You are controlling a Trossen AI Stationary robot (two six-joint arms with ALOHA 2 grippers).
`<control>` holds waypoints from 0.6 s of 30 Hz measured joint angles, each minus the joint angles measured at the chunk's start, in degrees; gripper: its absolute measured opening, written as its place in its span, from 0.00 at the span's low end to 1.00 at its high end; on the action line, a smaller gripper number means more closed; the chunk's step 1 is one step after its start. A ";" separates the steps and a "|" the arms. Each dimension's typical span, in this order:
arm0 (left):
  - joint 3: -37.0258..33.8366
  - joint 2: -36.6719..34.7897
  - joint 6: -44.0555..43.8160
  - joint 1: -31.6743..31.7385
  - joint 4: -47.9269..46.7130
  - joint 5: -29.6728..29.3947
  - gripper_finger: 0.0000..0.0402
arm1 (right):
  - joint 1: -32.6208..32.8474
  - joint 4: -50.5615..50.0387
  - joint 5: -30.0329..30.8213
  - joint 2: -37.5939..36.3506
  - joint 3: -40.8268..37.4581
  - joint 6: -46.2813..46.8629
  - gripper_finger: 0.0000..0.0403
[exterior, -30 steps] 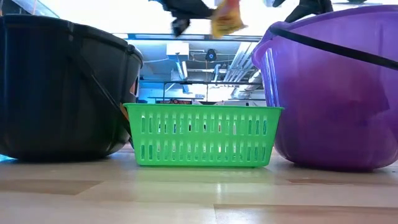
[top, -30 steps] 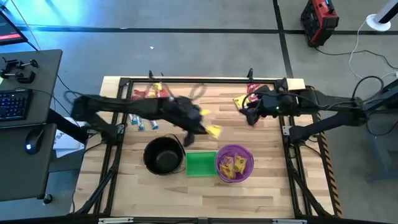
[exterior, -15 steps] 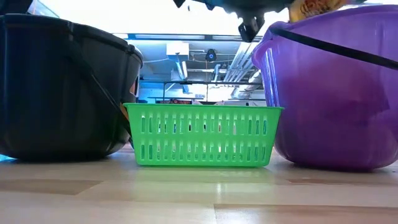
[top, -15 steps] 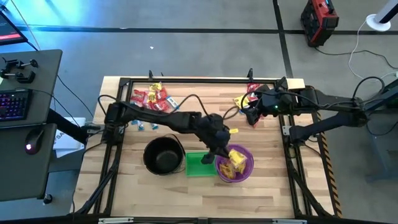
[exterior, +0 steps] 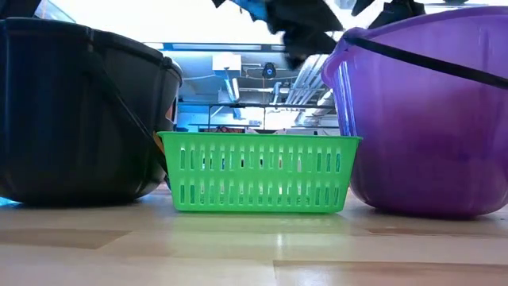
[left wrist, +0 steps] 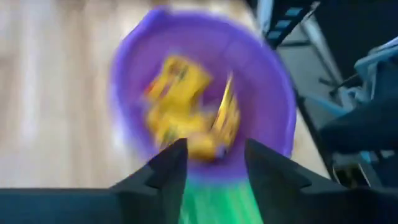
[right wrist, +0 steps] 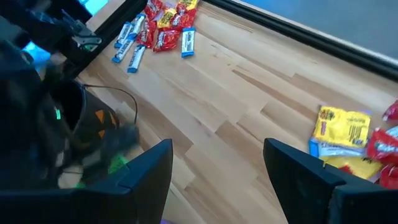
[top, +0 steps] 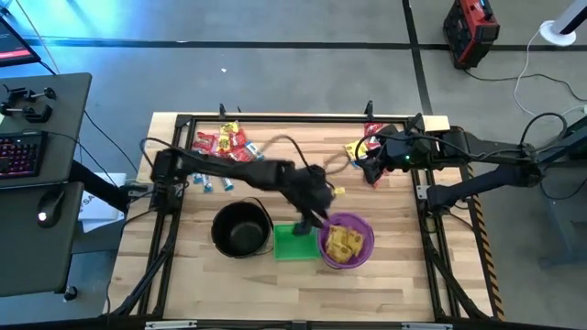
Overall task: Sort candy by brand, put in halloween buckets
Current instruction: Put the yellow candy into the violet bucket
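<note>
The purple bucket (top: 346,241) holds several yellow candies (left wrist: 186,112). It stands at the table's near middle, right of the green basket (top: 294,242) and the black pail (top: 240,229). My left gripper (top: 310,213) hangs open above the gap between basket and purple bucket; in its wrist view nothing is between the fingers (left wrist: 214,171). Red and yellow candy (top: 221,141) and blue-and-white candy (top: 207,182) lie at the far left. My right gripper (top: 371,171) stands open and holds nothing beside a small candy pile (top: 359,147) at the far right.
A black frame (top: 275,118) runs around the tabletop. In the low view the black pail (exterior: 79,119), green basket (exterior: 258,171) and purple bucket (exterior: 425,119) stand side by side. Bare wood (top: 303,293) lies near the front edge.
My left gripper has carried a yellow candy from the table's middle toward the near right, over the purple bucket, and let it go. The candy now lies in the bucket with the others. The gripper has since drawn back a little toward the far left.
</note>
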 joint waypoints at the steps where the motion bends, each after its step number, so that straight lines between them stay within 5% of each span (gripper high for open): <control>1: 0.00 -1.82 0.09 1.26 -3.39 -0.12 0.42 | -0.01 -0.14 0.09 0.01 0.00 2.01 0.61; 7: -5.99 -15.64 -2.23 11.53 -11.93 -2.53 0.48 | -4.82 -7.39 -2.21 5.04 0.03 10.29 0.61; 12: -21.33 -32.22 -10.68 16.73 0.23 -7.75 0.48 | -13.38 -7.02 -7.06 15.35 0.02 0.47 0.61; 18: -41.79 -48.30 -25.24 14.72 17.20 -16.57 0.47 | -25.29 0.56 -3.50 32.38 0.00 -15.20 0.61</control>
